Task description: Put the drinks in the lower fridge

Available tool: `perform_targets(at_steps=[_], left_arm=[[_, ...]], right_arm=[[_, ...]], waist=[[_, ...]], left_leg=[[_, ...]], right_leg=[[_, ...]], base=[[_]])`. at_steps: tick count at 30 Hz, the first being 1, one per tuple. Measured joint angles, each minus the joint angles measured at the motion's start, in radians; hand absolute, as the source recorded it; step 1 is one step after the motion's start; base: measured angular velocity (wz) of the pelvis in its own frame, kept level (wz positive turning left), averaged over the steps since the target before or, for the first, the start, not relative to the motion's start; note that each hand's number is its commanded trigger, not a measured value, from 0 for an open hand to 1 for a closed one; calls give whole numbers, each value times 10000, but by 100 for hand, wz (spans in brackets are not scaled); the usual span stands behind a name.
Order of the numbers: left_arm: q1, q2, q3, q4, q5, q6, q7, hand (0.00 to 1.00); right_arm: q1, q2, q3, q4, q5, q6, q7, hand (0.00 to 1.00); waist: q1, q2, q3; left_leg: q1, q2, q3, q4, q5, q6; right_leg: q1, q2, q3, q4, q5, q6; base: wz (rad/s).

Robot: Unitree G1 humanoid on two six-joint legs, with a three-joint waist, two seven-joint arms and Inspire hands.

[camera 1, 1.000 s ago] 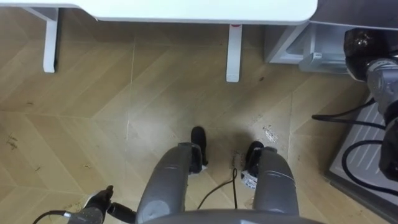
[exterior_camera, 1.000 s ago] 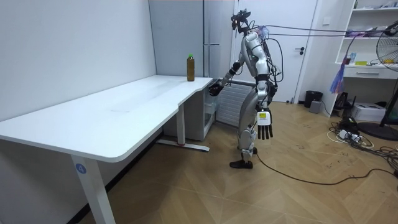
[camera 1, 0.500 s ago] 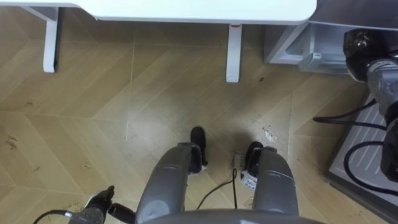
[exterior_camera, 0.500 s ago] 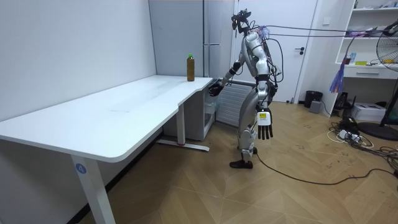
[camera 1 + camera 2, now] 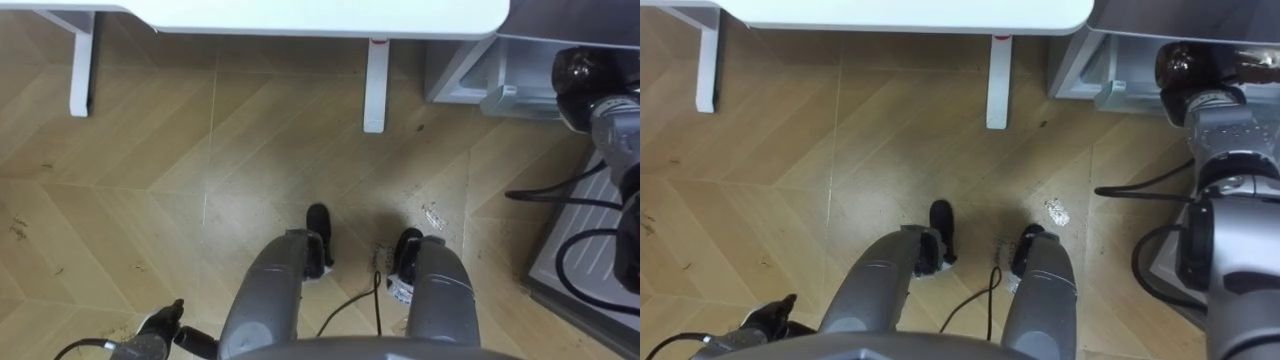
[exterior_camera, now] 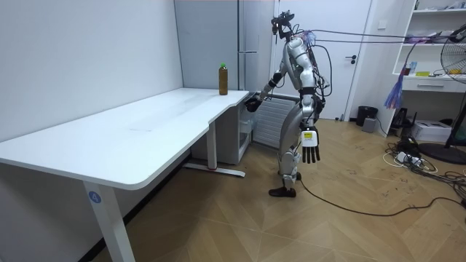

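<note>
Drink bottle (image 6: 223,78): upright on the far corner of the white tabletop (image 6: 145,127), upper middle of the room view, in front of the tall grey fridge (image 6: 244,44). Robot stands at that end, facing the tabletop. Right hand (image 6: 252,103) raised by the tabletop's edge, lower right of the bottle and apart from it; can't tell its fingers. Left hand (image 6: 310,149) hangs by the thigh, fingers straight, empty.

White desk (image 6: 145,125), parquet floor (image 6: 349,233), standing fan (image 6: 456,54)
</note>
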Motion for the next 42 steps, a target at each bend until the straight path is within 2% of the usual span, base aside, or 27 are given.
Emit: perform_targets(at_steps=[8, 16, 17, 42], left_arm=[[0, 0, -183, 0, -15, 6, -8, 0], [-6, 0, -220, -4, -12, 7, 34, 0], [-7, 0, -245, -4, -14, 7, 64, 0], [-33, 2, -258, 16, -184, 0, 274, 0]], right_arm=[[43, -2, 10, -1, 4, -2, -2, 100], [43, -2, 7, -2, -23, -8, -5, 100], [42, -3, 7, -4, -22, -14, -5, 0], [69, -27, 7, -2, 37, -7, -216, 0]], waist=[[204, 9, -5], [185, 9, -5], [184, 9, -5], [167, -15, 6]], left_leg=[[0, 3, -11, 25, -1, -1], [-4, -5, -24, -21, 0, 0], [-4, -4, -24, -34, 0, -1], [32, 15, -26, -112, 1, 1]], right_leg=[[9, 7, -1, 14, -1, 0], [31, 7, -30, -38, -4, 8], [34, 5, -42, -47, -5, 9], [183, 8, -173, -219, -15, 31]], base=[[0], [0], [0], [0]])
